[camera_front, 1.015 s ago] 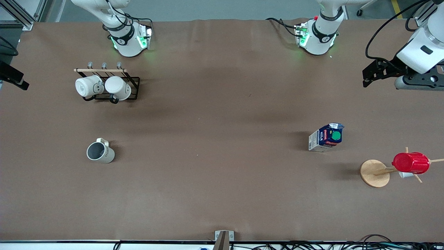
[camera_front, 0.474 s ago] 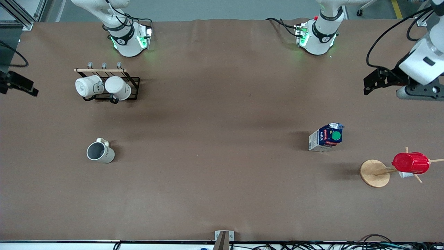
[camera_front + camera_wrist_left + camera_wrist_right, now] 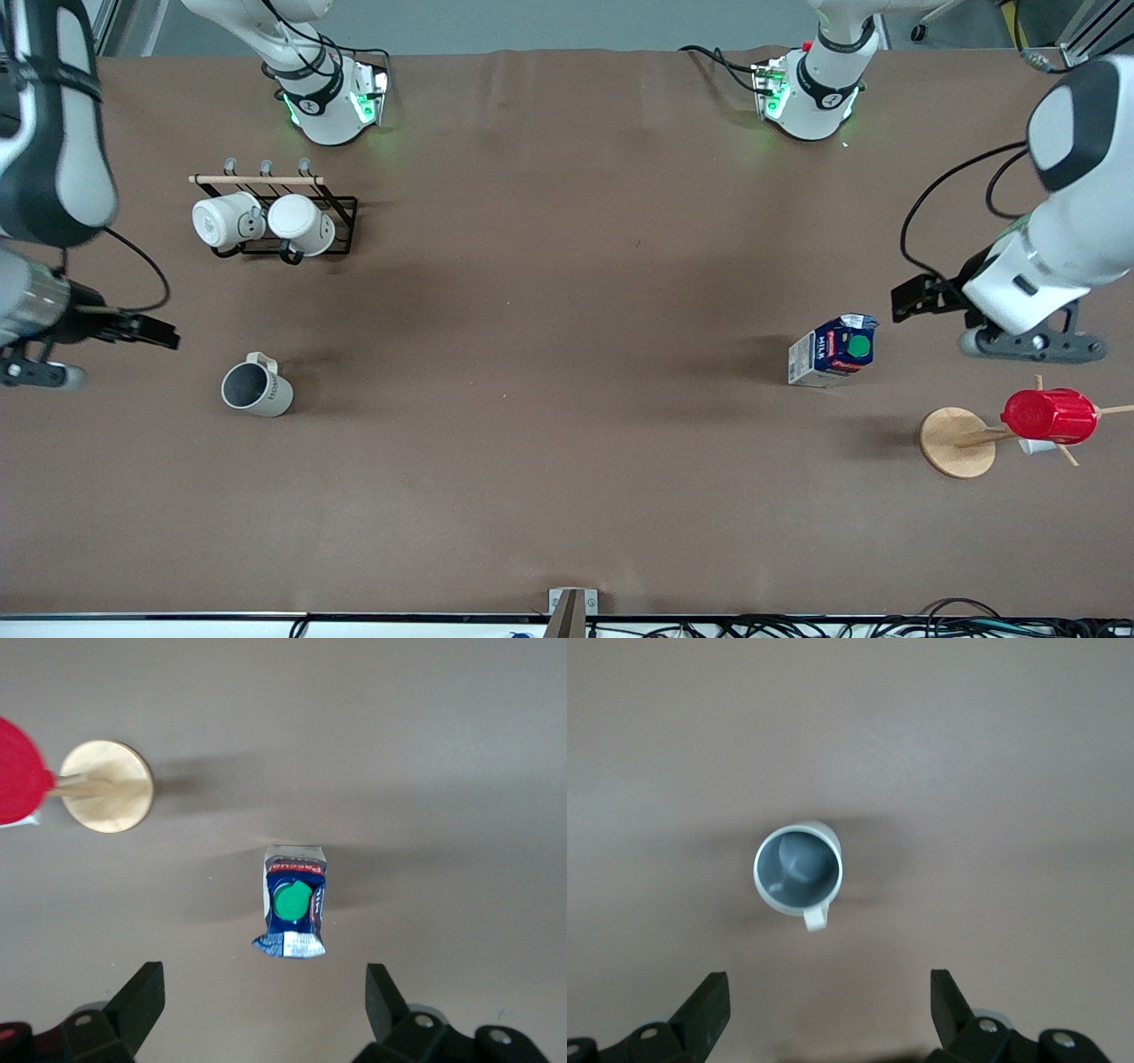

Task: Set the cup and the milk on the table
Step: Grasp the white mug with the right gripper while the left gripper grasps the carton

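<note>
Front view: cup stands upright on table, lower left of frame, handle pointing toward the robot bases. Milk stands upright at mid right of frame, green cap up.

Right gripper hangs at left edge of frame, w/ the cup just beside it in frame. Right wrist view: fingers spread wide, nothing between them; cup sits in the frame's center, apart from both tips.

Left gripper is at right edge of frame, beside the milk. Left wrist view: fingers wide apart, empty; milk in frame center, clear of the tips.

Two white mugs hang on a rack, upper left. Red cup sits on a wooden stand, lower right.
</note>
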`<act>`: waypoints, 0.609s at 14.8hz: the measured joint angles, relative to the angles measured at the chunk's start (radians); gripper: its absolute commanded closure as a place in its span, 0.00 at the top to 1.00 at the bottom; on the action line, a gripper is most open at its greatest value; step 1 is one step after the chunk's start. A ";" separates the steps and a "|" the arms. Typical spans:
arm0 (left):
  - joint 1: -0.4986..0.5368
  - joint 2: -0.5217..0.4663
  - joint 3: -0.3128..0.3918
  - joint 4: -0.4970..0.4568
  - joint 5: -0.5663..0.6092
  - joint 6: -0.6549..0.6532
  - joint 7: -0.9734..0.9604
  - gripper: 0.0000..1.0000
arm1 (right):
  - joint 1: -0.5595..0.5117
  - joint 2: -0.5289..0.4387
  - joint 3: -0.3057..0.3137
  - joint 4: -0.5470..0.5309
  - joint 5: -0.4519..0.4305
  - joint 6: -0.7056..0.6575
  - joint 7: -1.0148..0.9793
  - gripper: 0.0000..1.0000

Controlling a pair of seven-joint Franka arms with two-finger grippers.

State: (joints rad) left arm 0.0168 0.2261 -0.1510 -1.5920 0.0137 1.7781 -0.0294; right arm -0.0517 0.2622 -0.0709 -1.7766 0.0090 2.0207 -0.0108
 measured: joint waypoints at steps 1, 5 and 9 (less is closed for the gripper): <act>-0.001 0.017 -0.001 -0.010 0.000 0.016 0.000 1.00 | 0.002 0.016 0.002 -0.043 0.000 0.078 -0.007 1.00; -0.005 0.050 -0.004 -0.102 0.000 0.126 0.000 1.00 | 0.003 0.090 0.004 -0.157 0.000 0.320 -0.073 1.00; -0.005 0.051 -0.005 -0.222 0.000 0.221 0.000 1.00 | 0.003 0.164 0.004 -0.213 0.000 0.481 -0.087 0.97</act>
State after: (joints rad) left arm 0.0114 0.2768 -0.1562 -1.8143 0.0137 1.9995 -0.0294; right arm -0.0486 0.4259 -0.0667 -1.9893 0.0090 2.5012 -0.0974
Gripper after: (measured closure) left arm 0.000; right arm 0.000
